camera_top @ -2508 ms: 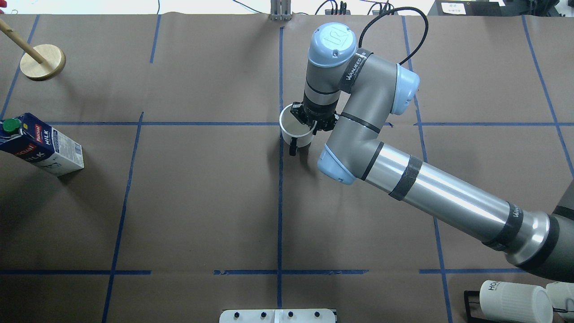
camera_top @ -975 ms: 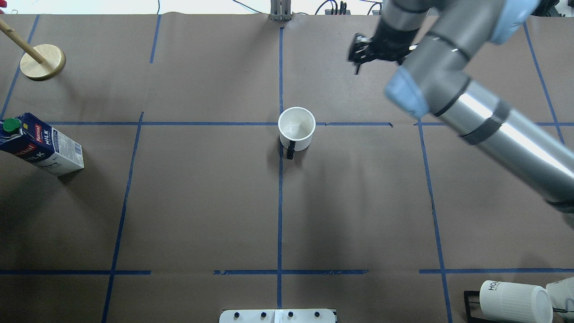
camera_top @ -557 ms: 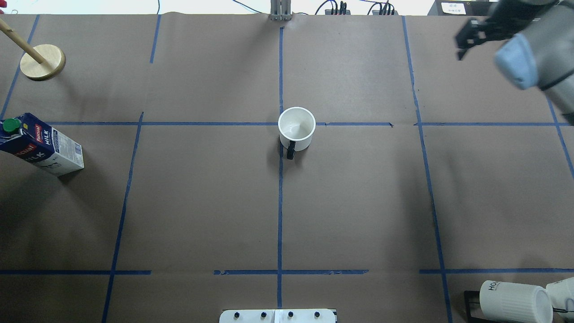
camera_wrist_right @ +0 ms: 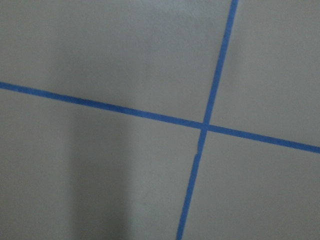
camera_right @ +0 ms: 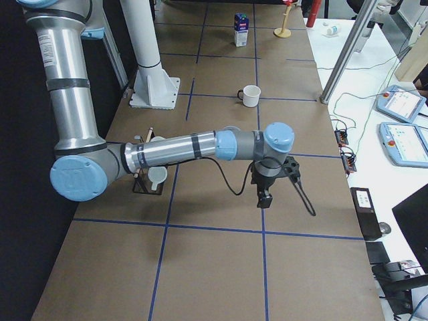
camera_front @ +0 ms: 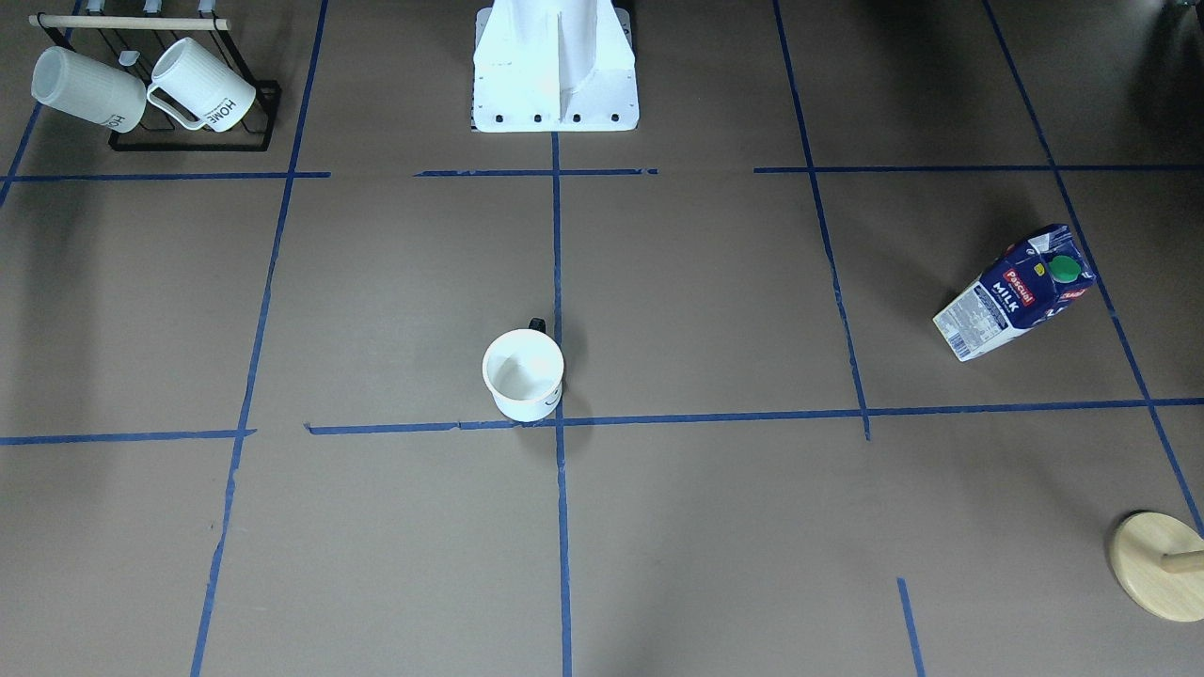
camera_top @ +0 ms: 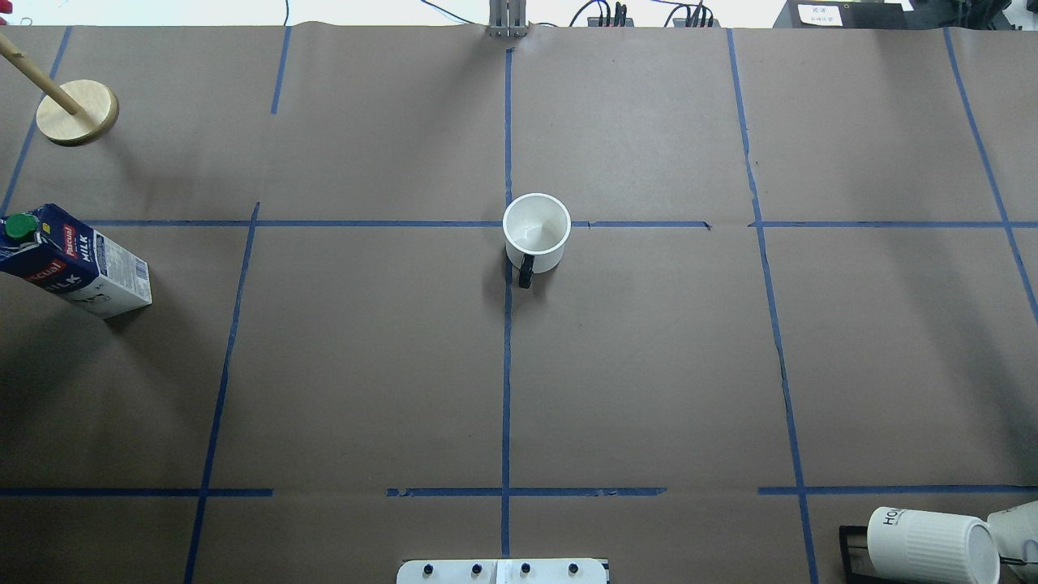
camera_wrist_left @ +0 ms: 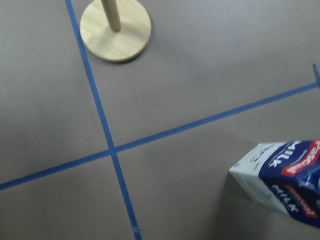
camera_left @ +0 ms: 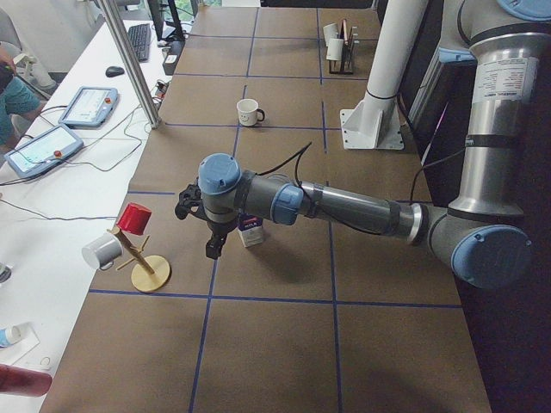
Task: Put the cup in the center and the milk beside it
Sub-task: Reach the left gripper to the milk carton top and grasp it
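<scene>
Right gripper (camera_right: pixel 265 200) withdrawn, well apart from cup (camera_right: pixel 251 95)

The blue-and-white gable-top milk carton (camera_wrist_left: pixel 282 180) is cropped in the left wrist view. The left gripper (camera_left: pixel 212 249) and right gripper (camera_right: pixel 263 199) are open.

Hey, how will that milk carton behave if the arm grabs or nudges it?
The milk carton stands upright, tall on a narrow base, so a high push would probably tip it. Its flat paperboard sides likely pinch well but may dent under a hard squeeze. The green cap is on; how full it is cannot be told.
</scene>
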Controlling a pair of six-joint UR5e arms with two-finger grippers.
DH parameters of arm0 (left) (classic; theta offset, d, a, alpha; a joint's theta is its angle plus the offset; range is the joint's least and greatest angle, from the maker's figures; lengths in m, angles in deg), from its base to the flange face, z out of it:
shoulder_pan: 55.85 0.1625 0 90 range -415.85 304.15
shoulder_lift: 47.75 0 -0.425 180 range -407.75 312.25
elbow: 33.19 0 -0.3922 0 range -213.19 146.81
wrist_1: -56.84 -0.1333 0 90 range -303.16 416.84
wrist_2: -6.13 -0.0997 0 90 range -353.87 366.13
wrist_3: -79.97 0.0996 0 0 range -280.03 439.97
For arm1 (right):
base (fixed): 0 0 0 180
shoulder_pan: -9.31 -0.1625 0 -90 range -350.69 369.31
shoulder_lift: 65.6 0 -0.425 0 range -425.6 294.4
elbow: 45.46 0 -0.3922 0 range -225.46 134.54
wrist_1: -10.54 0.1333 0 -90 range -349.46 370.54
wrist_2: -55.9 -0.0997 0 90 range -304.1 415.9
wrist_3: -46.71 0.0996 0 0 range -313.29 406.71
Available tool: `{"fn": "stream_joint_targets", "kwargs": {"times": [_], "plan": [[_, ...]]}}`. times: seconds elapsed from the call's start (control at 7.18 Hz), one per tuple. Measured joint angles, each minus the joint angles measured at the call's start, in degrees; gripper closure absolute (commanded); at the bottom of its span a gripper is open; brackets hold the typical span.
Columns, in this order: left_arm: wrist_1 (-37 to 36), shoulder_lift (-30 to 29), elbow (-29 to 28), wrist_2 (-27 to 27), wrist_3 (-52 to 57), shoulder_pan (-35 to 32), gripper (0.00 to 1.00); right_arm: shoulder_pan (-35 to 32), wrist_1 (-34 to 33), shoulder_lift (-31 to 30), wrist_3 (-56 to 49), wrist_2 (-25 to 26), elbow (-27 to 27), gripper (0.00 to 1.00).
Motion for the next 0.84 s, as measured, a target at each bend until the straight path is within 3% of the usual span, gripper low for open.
{"fn": "stream_joint_targets", "kwargs": {"times": [0.28,0.84], "plan": [[-0.14,-0.34,4.26,-0.32,-14.08,3.78,0.0,-1.7,6.27,-8.74,1.69,0.13,3.51,0.0],[0.83,-0.02,9.0,-5.67,-41.59,15.66,0.0,-1.8,8.79,-10.44,4.22,0.02,3.92,0.0]]}}
